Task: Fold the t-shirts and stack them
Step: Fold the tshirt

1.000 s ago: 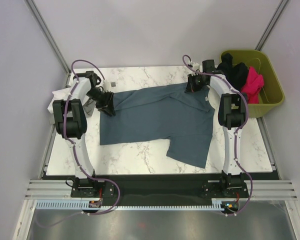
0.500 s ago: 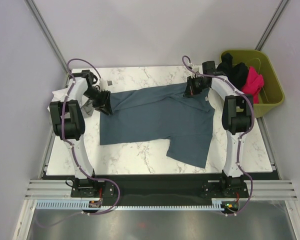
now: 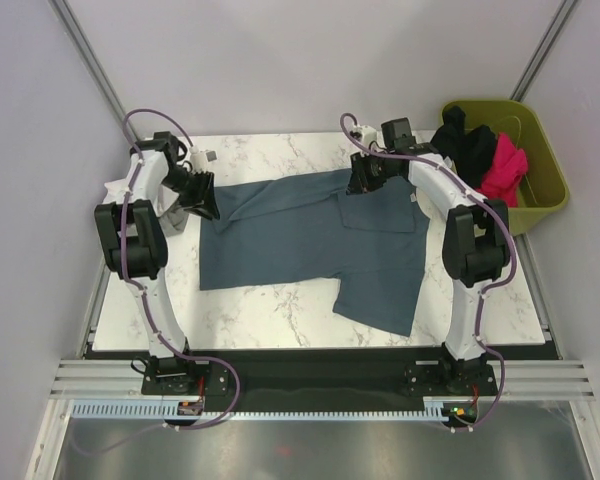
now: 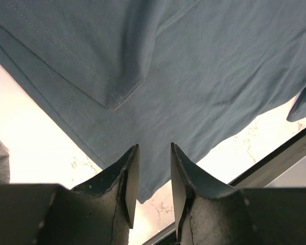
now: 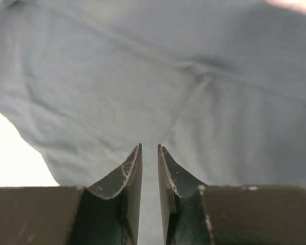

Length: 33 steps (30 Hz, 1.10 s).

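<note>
A slate blue-grey t-shirt [image 3: 300, 235] lies spread across the marble table [image 3: 280, 305], its far right part folded over onto itself. My left gripper [image 3: 204, 203] hovers at the shirt's far left edge. In the left wrist view, that gripper [image 4: 154, 148] stands open with nothing between its fingers, above the cloth [image 4: 219, 76] and a folded flap. My right gripper [image 3: 356, 183] is at the shirt's far edge, by the fold. In the right wrist view, the gripper [image 5: 149, 147] is narrowly open well above the fabric [image 5: 143, 76].
An olive-green bin [image 3: 540, 190] stands off the table's far right corner, holding a black shirt [image 3: 470, 145] and a magenta one [image 3: 502, 165]. White cloth [image 3: 120, 195] lies at the far left behind the left arm. Metal rails run along the near edge.
My right gripper moved left along the shirt's far edge, drawing the right shoulder over into a fold, then opened its jaws. The left gripper drew back a little toward the far left.
</note>
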{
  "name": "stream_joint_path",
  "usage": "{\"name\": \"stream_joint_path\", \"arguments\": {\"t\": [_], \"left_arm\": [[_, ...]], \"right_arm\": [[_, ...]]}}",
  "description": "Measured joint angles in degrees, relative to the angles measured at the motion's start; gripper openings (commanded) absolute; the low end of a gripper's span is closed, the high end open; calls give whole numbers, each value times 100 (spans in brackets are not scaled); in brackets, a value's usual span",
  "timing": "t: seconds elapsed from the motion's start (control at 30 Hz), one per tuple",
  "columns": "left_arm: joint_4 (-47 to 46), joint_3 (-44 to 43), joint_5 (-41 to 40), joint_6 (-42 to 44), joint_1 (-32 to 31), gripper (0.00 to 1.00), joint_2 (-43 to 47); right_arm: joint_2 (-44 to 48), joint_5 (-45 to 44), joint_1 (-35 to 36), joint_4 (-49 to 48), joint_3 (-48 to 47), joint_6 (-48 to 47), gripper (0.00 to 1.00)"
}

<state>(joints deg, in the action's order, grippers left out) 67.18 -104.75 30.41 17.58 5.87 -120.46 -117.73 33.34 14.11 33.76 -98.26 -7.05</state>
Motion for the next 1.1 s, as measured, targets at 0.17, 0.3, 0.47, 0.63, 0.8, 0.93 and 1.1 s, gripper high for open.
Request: {"name": "stream_joint_path", "arguments": {"t": [0.17,0.3,0.47,0.63,0.8,0.93,1.1], "left_arm": [[-24,-66,-160,-26,-7,38,-238],[-17,-72,-315,-26,-7,42,-463],[7,-168,-461,-24,-7,43,-793],[15,-251,-485,-24,-15,43,-1021],[26,-372,-474,-24,-48,43,-1228],[114,-608,-431,-26,-81,39,-1419],[151,-822,-424,-26,-149,31,-1554]], "right_arm": [[-463,-339,-264,-90,-866,44,27],[-1027,-522,-516,-258,-1362,70,27],[-1679,-732,-745,-278,-1613,68,27],[-1875,-813,-787,-232,-1635,68,27],[-1875,-831,-772,-269,-1694,68,27],[-1875,-890,-756,-286,-1692,28,27],[-1873,-979,-756,-293,-1648,-26,27]]}}
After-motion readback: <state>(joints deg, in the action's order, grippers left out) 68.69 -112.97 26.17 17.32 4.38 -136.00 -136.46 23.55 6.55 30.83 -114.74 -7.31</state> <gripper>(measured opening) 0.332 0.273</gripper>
